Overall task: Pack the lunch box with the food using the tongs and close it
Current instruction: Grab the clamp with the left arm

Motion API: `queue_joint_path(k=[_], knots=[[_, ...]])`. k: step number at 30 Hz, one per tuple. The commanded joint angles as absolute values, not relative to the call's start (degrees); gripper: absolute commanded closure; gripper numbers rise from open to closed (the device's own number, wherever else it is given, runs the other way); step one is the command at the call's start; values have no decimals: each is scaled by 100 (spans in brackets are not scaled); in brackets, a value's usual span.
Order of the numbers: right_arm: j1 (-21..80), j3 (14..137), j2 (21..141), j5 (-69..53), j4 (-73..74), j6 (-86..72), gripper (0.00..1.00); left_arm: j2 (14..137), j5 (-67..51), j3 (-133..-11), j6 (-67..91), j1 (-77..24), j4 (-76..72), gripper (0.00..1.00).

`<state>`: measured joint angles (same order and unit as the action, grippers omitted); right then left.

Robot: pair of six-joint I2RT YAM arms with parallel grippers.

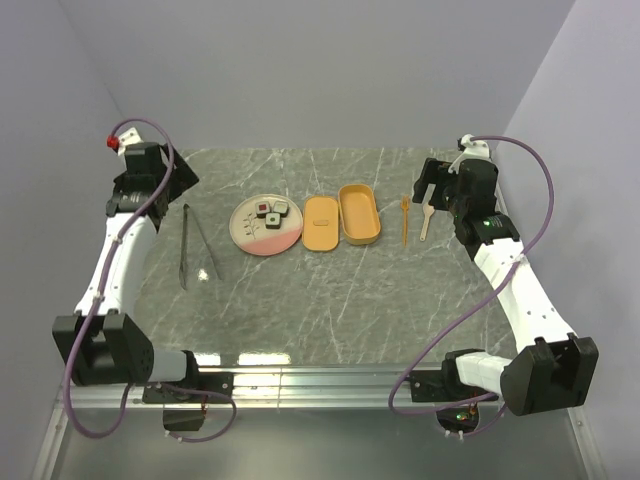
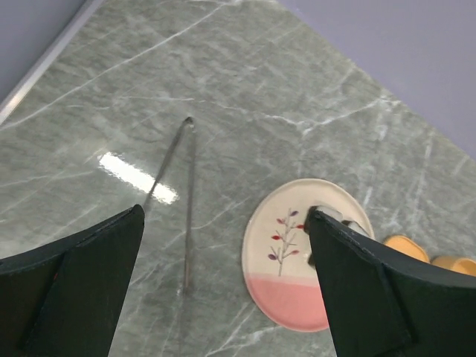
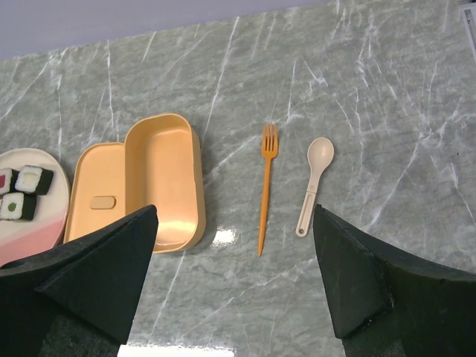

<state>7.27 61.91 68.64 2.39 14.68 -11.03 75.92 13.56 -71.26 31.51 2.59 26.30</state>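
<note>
**Box Open, Food Unpacked, Tongs on the Table**

In the top view, we found the left gripper [image 1: 165, 172] at the upper left, its jaws spread wide and holding nothing. The tongs [image 1: 196, 245] lay flat on the table [image 1: 300, 310] just below it. The food [image 1: 272, 212] sat on the plate [image 1: 240, 232] left of centre. The lunch box [image 1: 359, 212] stood open beside the plate, with its lid [image 1: 321, 222] against its left side. A fork [image 1: 405, 220] and a spoon [image 1: 427, 218] lay further right. The right gripper [image 1: 432, 185], at the upper right, was likewise spread and empty.

In the left wrist view, the tongs ran down the middle left, between the parted fingers, and the plate showed at lower right.

In the right wrist view, the box at left held no food.

We judged the opening step to be in hand: fetching the tongs. The next move would call for the left gripper to lower over their arms and close there.
</note>
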Motion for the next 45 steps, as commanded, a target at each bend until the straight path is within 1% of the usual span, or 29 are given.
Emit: queue_joint_path(k=[1, 3, 9, 16, 25, 33, 45], knots=[[773, 6267, 6820, 281, 1345, -1081, 9, 8215, 1504, -7725, 3076, 605, 3400, 1], [774, 6214, 6820, 264, 1327, -1090, 8, 8410, 1188, -7848, 2885, 825, 3709, 0], [782, 6135, 6785, 220, 1301, -1125, 9, 8806, 923, -7691, 2391, 853, 3858, 1], [782, 6065, 6785, 193, 1310, -1125, 8, 9412, 809, -7506, 2145, 853, 3762, 1], [791, 6117, 6838, 228, 1292, -1090, 9, 10168, 782, -7778, 1916, 853, 3876, 6], [800, 6144, 6864, 237, 1292, -1081, 9, 10459, 624, -7831, 1881, 835, 3841, 7], [800, 6161, 6926, 158, 1266, -1107, 9, 10564, 430, -7796, 1960, 756, 3647, 7]])
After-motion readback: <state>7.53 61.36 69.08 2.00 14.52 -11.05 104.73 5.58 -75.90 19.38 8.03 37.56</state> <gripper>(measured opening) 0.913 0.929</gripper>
